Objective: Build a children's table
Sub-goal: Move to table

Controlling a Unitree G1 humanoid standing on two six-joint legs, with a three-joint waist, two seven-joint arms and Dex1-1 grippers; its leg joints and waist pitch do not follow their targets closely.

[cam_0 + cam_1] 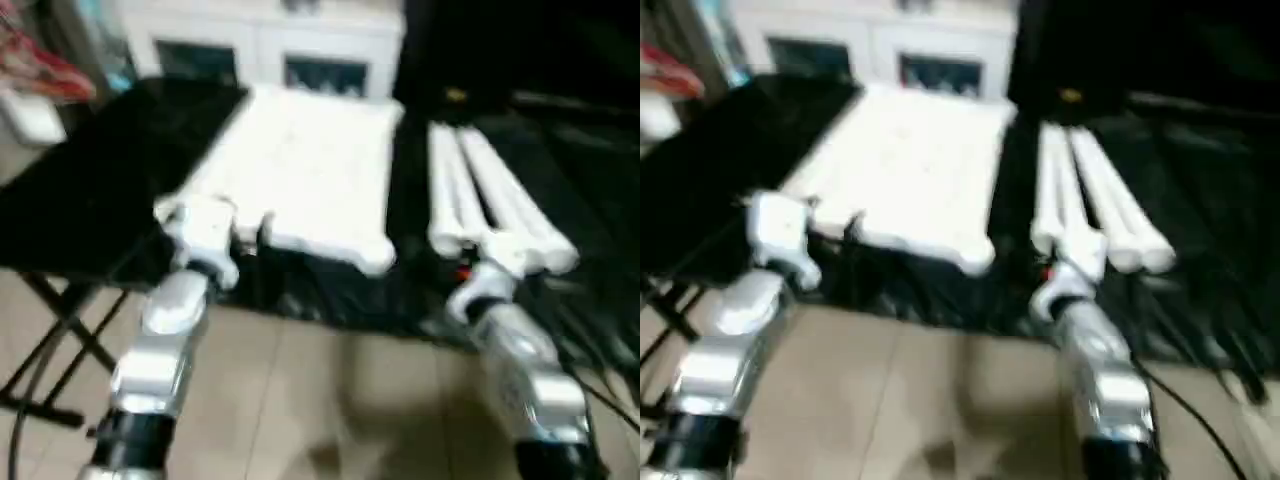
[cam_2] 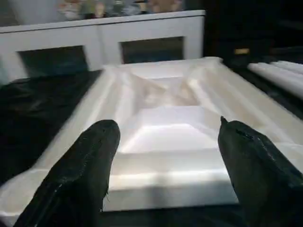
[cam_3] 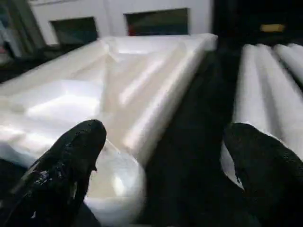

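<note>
**Pre-assembly: both grippers poised at the near edge of the table top**

On the black-draped work surface (image 1: 90, 190), the square table top (image 1: 300, 160) lies underside up, with its ribbed cross-bracing facing the camera. The legs (image 1: 490, 200) lie side by side just beside the table top, on the robot's right of it, none yet inserted. A white cabinet (image 1: 270, 45) with glass doors stands beyond the far edge of the table top.

Step in hand, as judged: the approach before the first leg is picked up. No corner socket carries a leg, so the assembly appears to be at its start.

Left arm: the forearm reaches forward, and the left gripper (image 2: 165, 156) hangs at the near edge of the table top, close to its near left corner. Its fingers (image 2: 80, 175) stand wide apart and hold nothing.

Right arm: the forearm reaches toward the gap between the table top and the legs. The right gripper (image 3: 161, 161) is also spread apart and empty, with the near right corner socket (image 3: 113, 184) on one side and a leg on the other.

Next move, as judged: the right gripper must shift toward the nearest leg, centre on it, and close before lifting.
</note>
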